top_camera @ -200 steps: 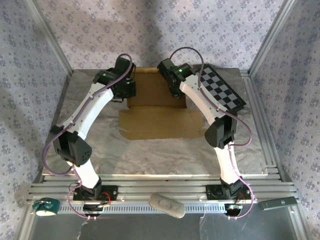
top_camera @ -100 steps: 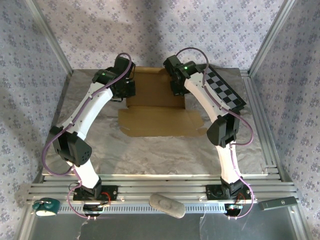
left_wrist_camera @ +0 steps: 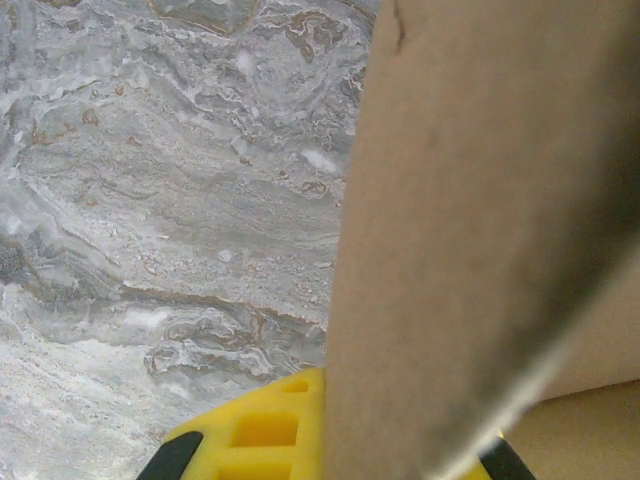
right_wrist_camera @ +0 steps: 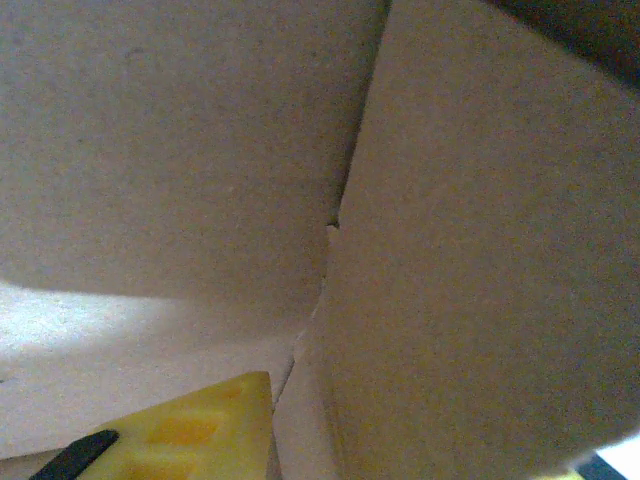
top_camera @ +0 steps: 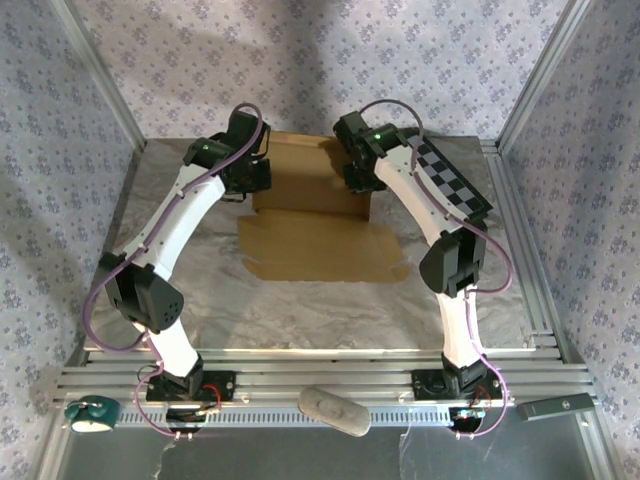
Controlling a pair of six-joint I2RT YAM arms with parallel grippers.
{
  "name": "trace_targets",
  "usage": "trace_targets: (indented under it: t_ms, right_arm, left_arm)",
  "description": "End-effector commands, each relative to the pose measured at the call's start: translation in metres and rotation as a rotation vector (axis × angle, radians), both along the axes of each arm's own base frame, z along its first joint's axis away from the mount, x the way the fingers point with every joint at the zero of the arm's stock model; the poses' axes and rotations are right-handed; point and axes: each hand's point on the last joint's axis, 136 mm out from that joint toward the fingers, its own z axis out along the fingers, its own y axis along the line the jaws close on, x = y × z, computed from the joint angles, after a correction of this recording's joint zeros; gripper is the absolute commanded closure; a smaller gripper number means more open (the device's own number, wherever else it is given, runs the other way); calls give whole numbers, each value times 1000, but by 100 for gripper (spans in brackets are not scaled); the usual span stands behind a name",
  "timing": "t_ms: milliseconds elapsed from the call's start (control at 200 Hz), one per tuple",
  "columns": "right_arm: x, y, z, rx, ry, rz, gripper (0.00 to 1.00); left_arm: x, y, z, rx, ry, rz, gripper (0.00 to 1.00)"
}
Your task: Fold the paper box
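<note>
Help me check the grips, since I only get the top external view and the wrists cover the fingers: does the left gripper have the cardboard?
Observer: Yes. In the left wrist view the left gripper is shut on a flap of the paper box, with the grey table showing beside it.
Operator: And the right one?
Observer: The right wrist view shows one yellow finger low against the cardboard, close to where two panels meet at a crease. The right gripper is partly open.
</note>
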Motion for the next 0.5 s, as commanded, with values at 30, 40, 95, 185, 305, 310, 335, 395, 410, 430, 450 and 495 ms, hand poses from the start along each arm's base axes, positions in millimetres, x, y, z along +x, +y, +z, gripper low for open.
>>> trace_targets:
  t_ms: [30,40,95,185,305,310,335,395,410,430,450,495]
  right_arm:
    - [-6,4,7,86,-17,-13,64]
    - [-7,4,7,87,-17,-13,64]
    - [-7,4,5,96,-19,-16,63]
    - [-6,1,3,99,-29,-32,59]
    - [-6,-4,6,133,-73,-65,54]
    - [-6,-4,7,136,-75,-67,54]
    - [-5,-5,9,148,-86,-75,54]
    - [-4,-7,14,182,-103,-83,54]
    - [-4,-8,15,189,-105,-85,54]
    - [-4,-7,16,199,-107,-85,54]
    - [-3,-7,17,211,-111,-85,54]
    - [-2,-6,20,234,-119,-80,54]
  left_arm:
    - [7,-12,18,-73,-48,-25,100]
    - [7,-12,18,-73,-49,-24,100]
    - [7,-11,17,-76,-48,-21,100]
    - [7,-10,16,-82,-41,-19,100]
    - [8,-7,13,-105,-28,-3,100]
    - [8,-7,13,-106,-28,-2,100]
    - [8,-6,12,-110,-26,0,100]
    - [8,-4,10,-117,-22,7,100]
    - [8,-3,10,-119,-24,8,100]
    - [8,-3,9,-120,-21,9,100]
    - [8,-3,8,-123,-19,9,100]
    - [7,-2,7,-126,-16,10,100]
